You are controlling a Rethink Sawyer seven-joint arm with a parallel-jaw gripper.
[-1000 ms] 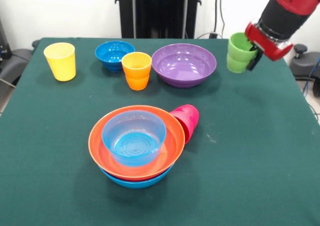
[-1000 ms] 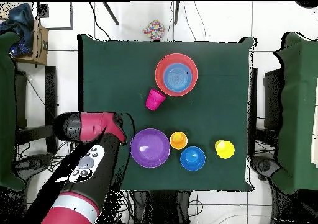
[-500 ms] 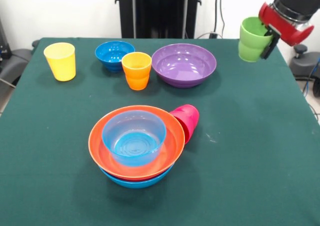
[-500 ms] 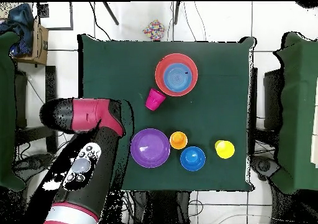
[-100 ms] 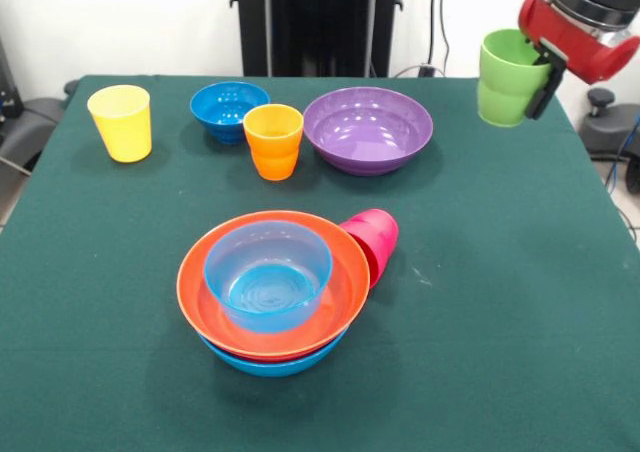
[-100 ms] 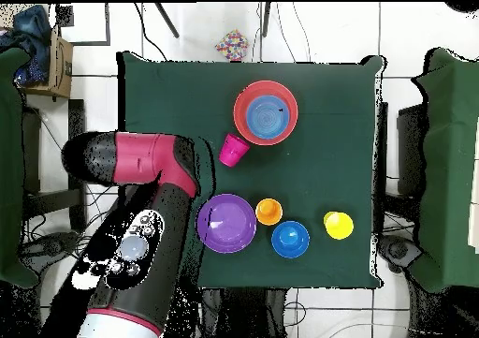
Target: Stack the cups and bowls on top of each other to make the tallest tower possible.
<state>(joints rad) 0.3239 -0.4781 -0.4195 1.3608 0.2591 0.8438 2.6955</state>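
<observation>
Bowls sit in two groups on the green counter (image 5: 520, 302). Largest of the loose ones is the purple bowl (image 5: 368, 128), upright toward the far side, with the smaller dark-blue bowl (image 5: 229, 108) a little way off on its left and the orange cup (image 5: 273, 140) standing between and slightly in front of them. Nearer the middle is the tower (image 5: 273, 294): a light-blue bowl at the bottom with only its lower edge showing, a sliver of red above it, then the wide orange bowl (image 5: 335, 302), and a smaller light-blue bowl (image 5: 268, 272) nested upright on top. The pink cup (image 5: 374, 240) lies tipped on its side, touching the right rim of that stack. The yellow cup (image 5: 121, 122) stands upright, well apart at the far left corner. Up at the right edge, clear of the cloth, the arm's pincer (image 5: 545, 67) is closed on the rim wall of the green cup (image 5: 507, 77), holding it aloft, mouth up and slightly tilted.
</observation>
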